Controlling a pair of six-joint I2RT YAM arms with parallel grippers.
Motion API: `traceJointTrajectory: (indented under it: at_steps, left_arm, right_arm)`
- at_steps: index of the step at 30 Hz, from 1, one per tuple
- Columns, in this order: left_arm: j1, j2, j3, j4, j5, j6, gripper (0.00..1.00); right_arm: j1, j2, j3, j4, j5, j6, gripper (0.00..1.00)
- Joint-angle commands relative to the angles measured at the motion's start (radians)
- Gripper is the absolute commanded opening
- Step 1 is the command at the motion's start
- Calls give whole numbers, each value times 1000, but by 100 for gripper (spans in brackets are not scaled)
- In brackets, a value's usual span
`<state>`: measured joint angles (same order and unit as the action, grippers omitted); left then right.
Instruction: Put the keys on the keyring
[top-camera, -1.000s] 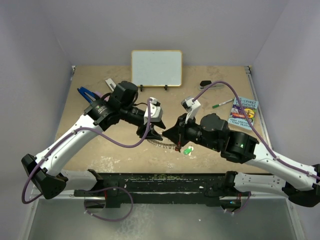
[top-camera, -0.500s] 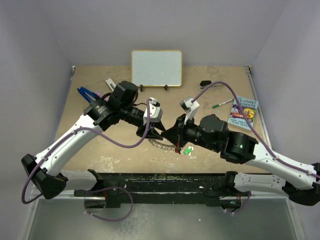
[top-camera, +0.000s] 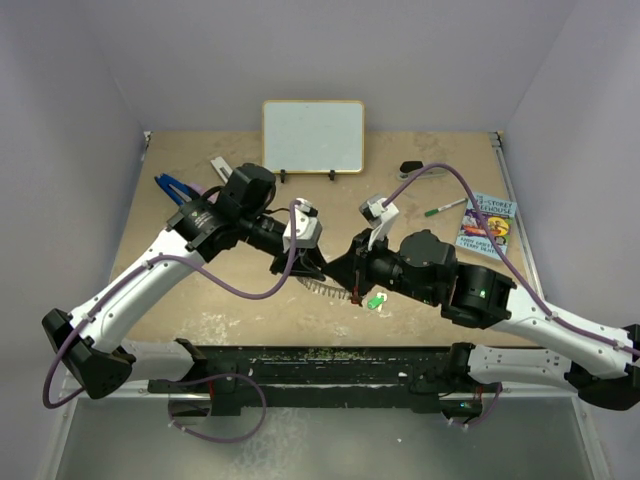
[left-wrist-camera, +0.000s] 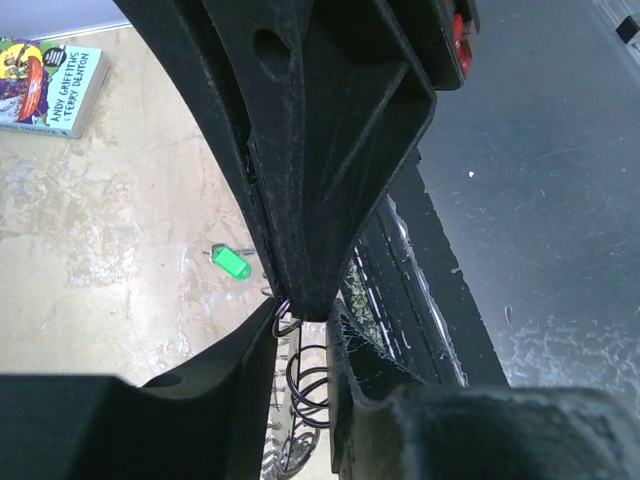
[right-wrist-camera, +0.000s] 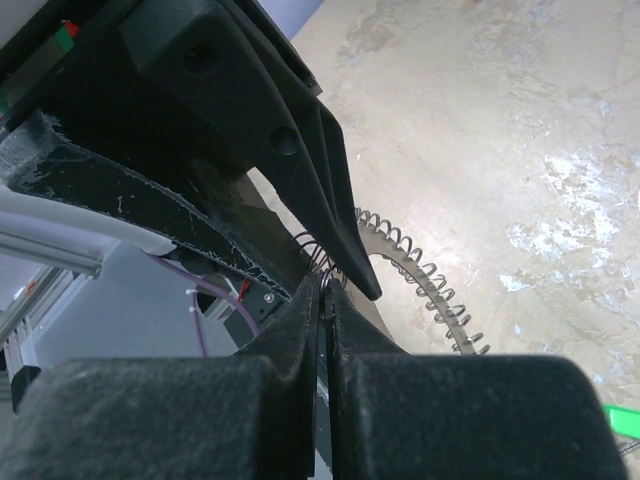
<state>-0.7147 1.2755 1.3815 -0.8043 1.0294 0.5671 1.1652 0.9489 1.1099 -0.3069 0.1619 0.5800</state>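
Note:
The keyring (top-camera: 322, 288), a flat silver ring fringed with wire coils, sits at the table's middle between both grippers. My left gripper (top-camera: 308, 265) has its jaws narrowed around the ring's rim, and the coils (left-wrist-camera: 305, 385) fill the gap in my left gripper (left-wrist-camera: 300, 345). The right gripper (top-camera: 347, 278) meets it tip to tip. In the right wrist view the right gripper (right-wrist-camera: 325, 280) is shut on a small wire loop beside the keyring (right-wrist-camera: 430, 280). The red piece beneath it is part of the right gripper. The green key (top-camera: 376, 300) lies on the table just right of the ring, showing as a green tag (left-wrist-camera: 231, 263).
A whiteboard (top-camera: 313, 136) stands at the back. A book (top-camera: 486, 225) and a green-capped pen (top-camera: 443, 208) lie at the right, a blue-handled tool (top-camera: 172, 187) at the left. A black rail (top-camera: 320, 360) runs along the near edge.
The left gripper's jaws have narrowed around the ring's rim. Both grippers and the ring have shifted slightly; the right gripper stays shut.

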Motion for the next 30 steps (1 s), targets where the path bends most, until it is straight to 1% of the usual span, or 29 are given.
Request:
traceJointTrajectory:
  at_steps: [1,4,9,11,13,16,27,30]
  left_arm:
    - [0,-30,25,-9,63,54,25]
    - [0,-29,33,-15,79,54,20]
    - [1,-32,47,-42,101,70,19]
    - [0,-36,52,-48,102,70,17]
    - [1,-36,54,-51,102,66,13]
    - [1,-39,55,-59,103,68,4]
    - [1,-39,70,-61,81,39,4]
    - [1,-38,75,-66,60,37,4]
  right_arm:
    - [10,-32,16,140,-34,-15,0]
    - [13,-44,1,174,-54,-21,0]
    - [18,-56,-14,202,-74,-32,0]
    - [20,-55,-16,209,-81,-37,0]
    - [24,-51,-18,217,-87,-40,0]
    - [30,-51,-23,226,-91,-47,0]
    - [36,-54,-27,223,-83,-49,0]
    - [36,-65,-21,202,-53,-50,0]
